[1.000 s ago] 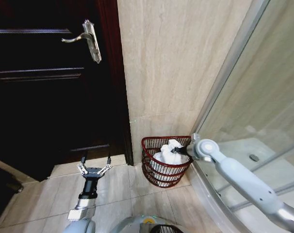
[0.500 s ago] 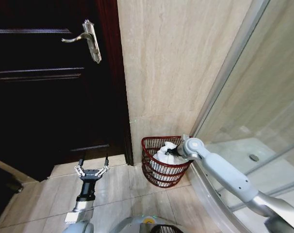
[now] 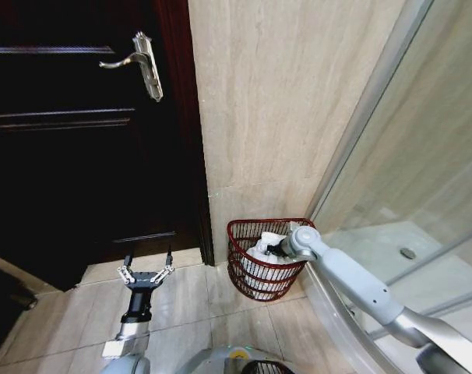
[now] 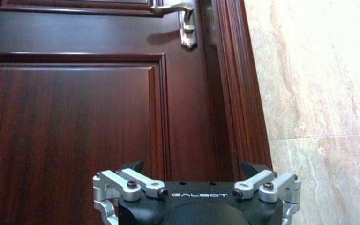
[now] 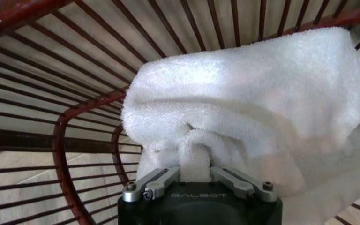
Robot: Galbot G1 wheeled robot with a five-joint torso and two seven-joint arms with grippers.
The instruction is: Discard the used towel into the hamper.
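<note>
Sitting bunched inside the hamper (image 3: 261, 257), the white towel (image 3: 261, 251) is already below the red wire rim, its bulk resting among the bars while one fold runs up into the right gripper (image 3: 280, 248). In the right wrist view that fold of the towel (image 5: 243, 108) is pinched between the closed fingers, and the hamper's curved bars (image 5: 73, 117) ring it on all sides, so the cloth is clearly within the basket rather than draped over its edge. The right arm reaches from the shower side over the rim, with the gripper dipped into the opening. The hamper stands on the tiled floor (image 3: 197, 312) in the corner where the beige tiled wall (image 3: 275, 101) meets the glass shower screen (image 3: 407, 171), just beside the dark wooden door (image 3: 72, 156). The left gripper (image 3: 146, 269) is parked low in front of that door, well apart from the hamper, its fingers spread and holding nothing; the left wrist view looks straight at the door panel (image 4: 73, 122). By my reading the task is nearly finished: the towel is delivered, and what remains is letting go and drawing the arm clear of the rim.
</note>
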